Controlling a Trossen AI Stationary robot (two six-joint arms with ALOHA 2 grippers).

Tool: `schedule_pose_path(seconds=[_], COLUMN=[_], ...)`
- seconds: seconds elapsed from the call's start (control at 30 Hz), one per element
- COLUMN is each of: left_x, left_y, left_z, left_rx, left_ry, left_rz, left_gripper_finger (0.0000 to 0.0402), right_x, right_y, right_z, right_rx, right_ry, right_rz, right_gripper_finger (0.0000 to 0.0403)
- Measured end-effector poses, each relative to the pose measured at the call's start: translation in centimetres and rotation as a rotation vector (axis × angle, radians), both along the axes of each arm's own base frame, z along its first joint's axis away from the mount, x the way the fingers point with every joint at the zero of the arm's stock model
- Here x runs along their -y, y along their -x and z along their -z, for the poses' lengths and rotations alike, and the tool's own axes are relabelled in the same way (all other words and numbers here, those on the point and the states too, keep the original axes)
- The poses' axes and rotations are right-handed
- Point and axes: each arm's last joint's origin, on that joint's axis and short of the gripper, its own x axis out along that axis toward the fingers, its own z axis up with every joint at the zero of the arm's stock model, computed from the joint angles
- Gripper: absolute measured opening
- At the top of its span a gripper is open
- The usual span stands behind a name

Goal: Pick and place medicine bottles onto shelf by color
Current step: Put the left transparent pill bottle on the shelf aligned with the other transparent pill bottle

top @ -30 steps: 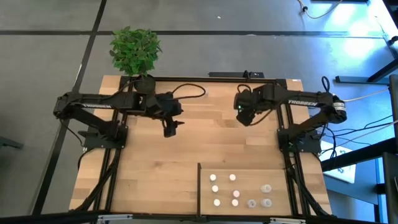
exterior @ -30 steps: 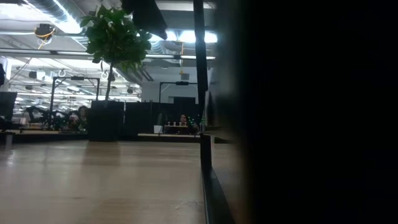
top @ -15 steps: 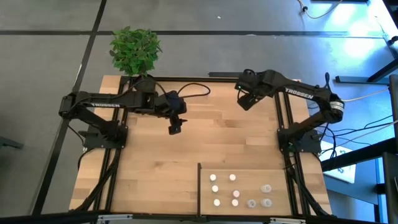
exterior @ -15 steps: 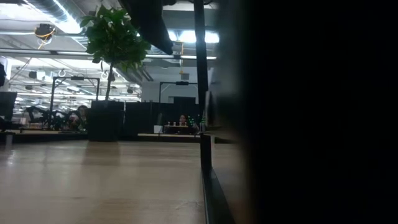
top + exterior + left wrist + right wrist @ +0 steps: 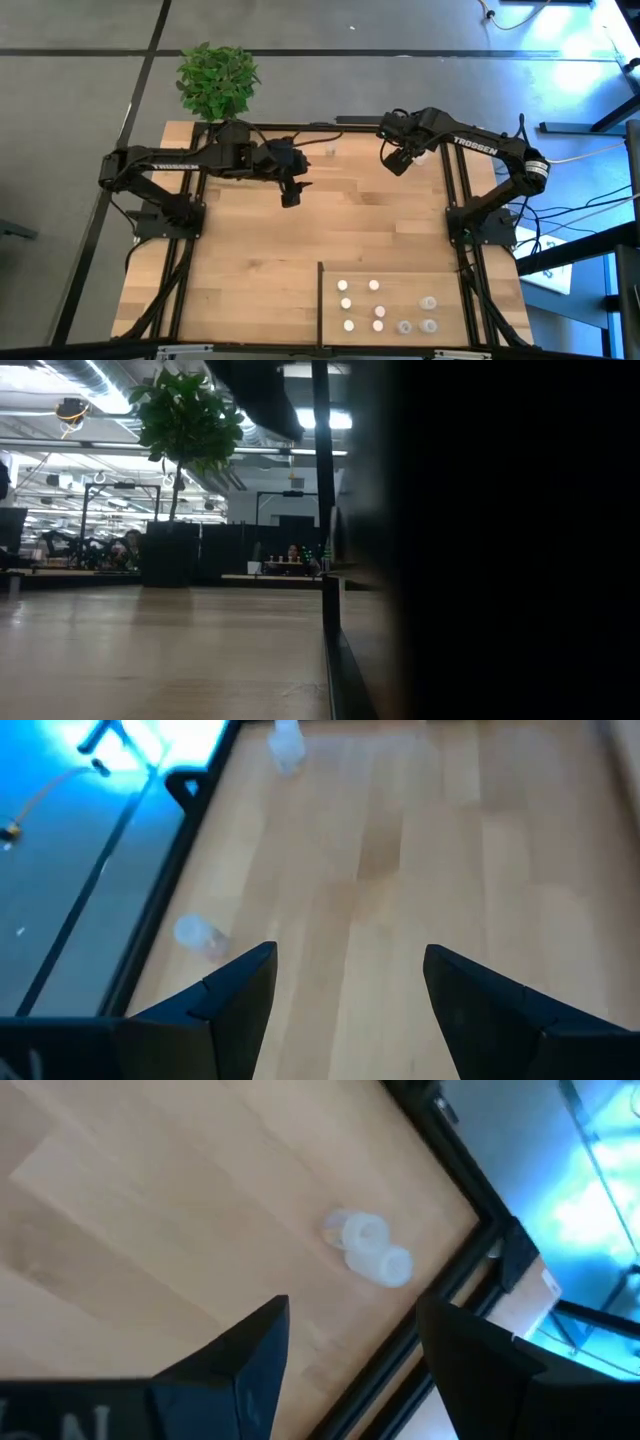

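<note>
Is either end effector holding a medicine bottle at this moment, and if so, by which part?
Nothing is held. The left end effector and right end effector are both open and empty above the tabletop.

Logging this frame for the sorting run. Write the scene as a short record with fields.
shelf: pale panel at the table's near right corner
bottles on shelf: nine; six white-capped, three translucent grey
loose bottles: two translucent ones lying touching near the table's far edge, ahead of the right gripper; one more ahead of the left gripper
left gripper: open, empty, over the table's far middle
right gripper: open, empty, above the far edge
</note>
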Motion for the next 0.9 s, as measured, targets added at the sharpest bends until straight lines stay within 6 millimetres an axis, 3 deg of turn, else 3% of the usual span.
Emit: schedule_pose_path(seconds=[0.17, 0.33, 0.43, 0.57, 0.9], left_x=[-1.0, -1.8, -1.8, -1.8, -4.3], left_y=[-0.8, -1.0, -0.9, -0.8, -0.8], left_z=[1.4, 1.8, 1.9, 1.9, 2.2], left_rx=[-0.056, -0.071, -0.082, -0.086, -0.097], left_ry=[-0.004, -0.002, 0.000, -0.001, -0.038], left_rz=[-0.015, -0.041, -0.041, -0.041, -0.010], left_gripper_finger=[0.0247, 0.0247, 0.0247, 0.0247, 0.0247], right_x=[0.0, -0.1, -0.5, -1.3, -3.7], right_y=[-0.5, -2.3, -3.9, -5.2, -6.3], right_z=[0.1, -0.1, -0.6, -0.7, -0.7], right_rx=[0.037, 0.205, 0.322, 0.341, 0.358], right_ry=[-0.065, -0.132, -0.087, -0.028, -0.038], right_rz=[-0.117, -0.349, -0.485, -0.627, -0.694], right_gripper_finger=[0.0222, 0.0222, 0.0222, 0.0222, 0.0222])
